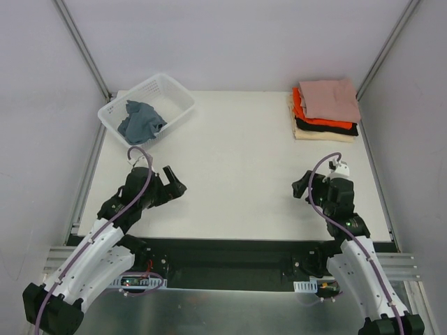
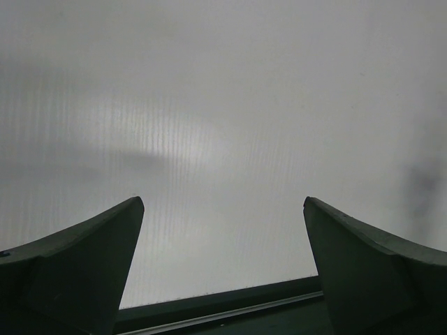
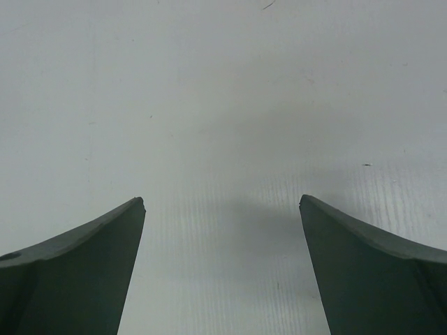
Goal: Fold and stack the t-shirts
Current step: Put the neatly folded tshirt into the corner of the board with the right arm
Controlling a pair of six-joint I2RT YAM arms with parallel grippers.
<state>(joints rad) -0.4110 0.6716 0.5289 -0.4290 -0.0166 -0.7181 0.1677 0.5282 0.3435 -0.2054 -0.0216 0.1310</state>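
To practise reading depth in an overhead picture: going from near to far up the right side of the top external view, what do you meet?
Right arm → its open jaws → bare table → stack of folded t-shirts.

Four folded t-shirts form one stack: one pink t-shirt [image 1: 330,98], one orange t-shirt [image 1: 299,106], one black t-shirt [image 1: 328,128], one cream t-shirt [image 1: 318,137]. One white basket [image 1: 180,112] holds one blue-grey garment [image 1: 142,122]. Two tools show: the left tool [image 2: 222,201] and the right tool [image 3: 222,201].
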